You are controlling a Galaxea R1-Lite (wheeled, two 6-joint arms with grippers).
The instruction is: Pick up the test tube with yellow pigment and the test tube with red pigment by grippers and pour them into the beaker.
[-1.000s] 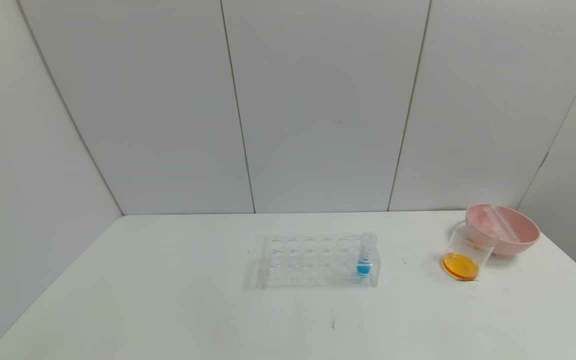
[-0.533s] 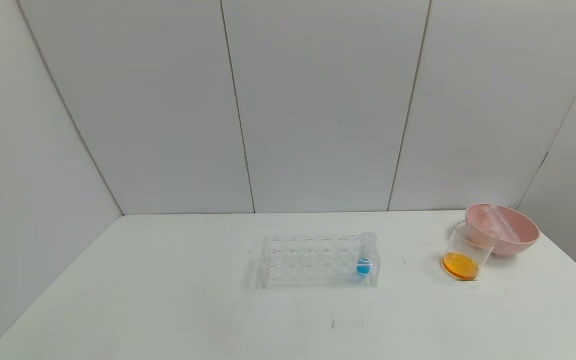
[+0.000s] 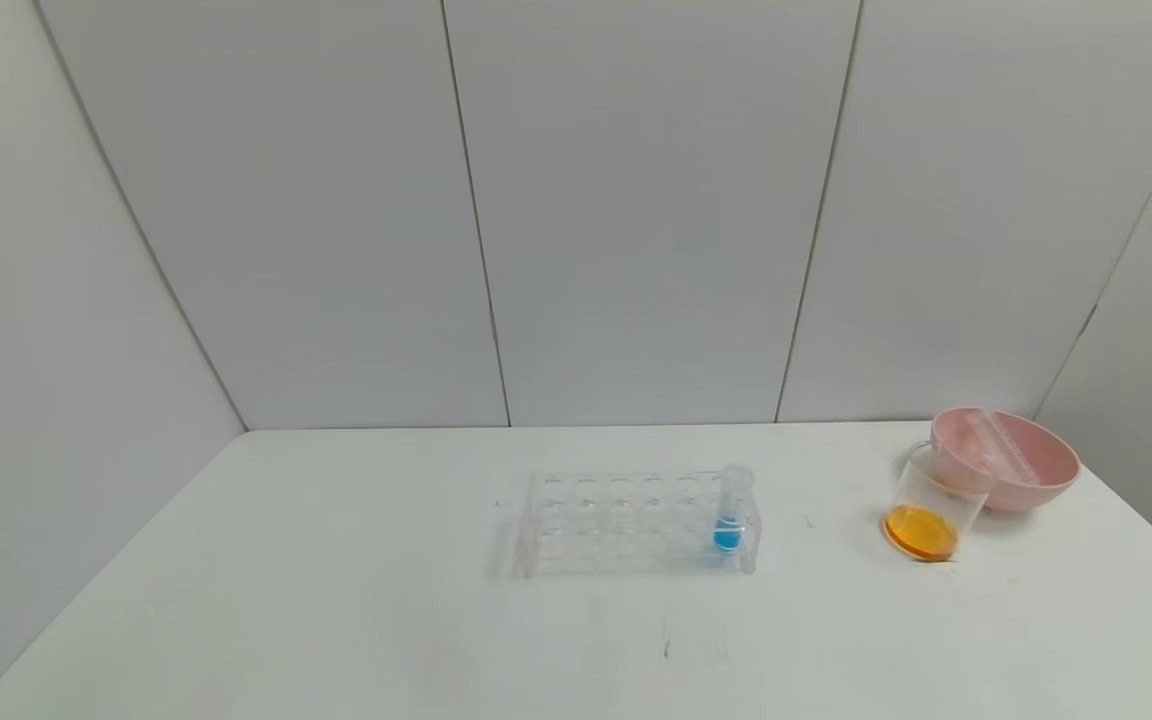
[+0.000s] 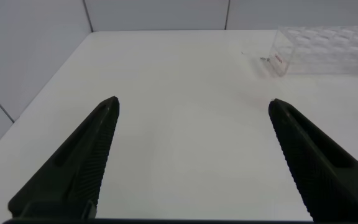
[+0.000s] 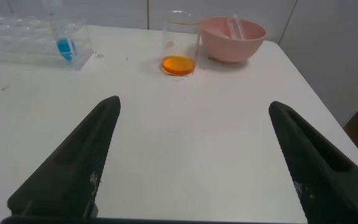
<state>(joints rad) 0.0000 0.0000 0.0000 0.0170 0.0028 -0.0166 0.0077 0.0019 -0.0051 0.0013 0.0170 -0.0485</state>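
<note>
Beaker (image 3: 933, 512) stands upright near the table's (image 3: 336, 600) right edge, touching the bowl (image 3: 1021, 470); both grippers (image 4: 191, 109) (image 5: 191, 109) gape, empty.

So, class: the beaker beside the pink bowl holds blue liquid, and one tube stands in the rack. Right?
Not quite. The beaker beside the pink bowl holds orange liquid, as the head view shows; the blue is in the one tube standing in the rack.
</note>
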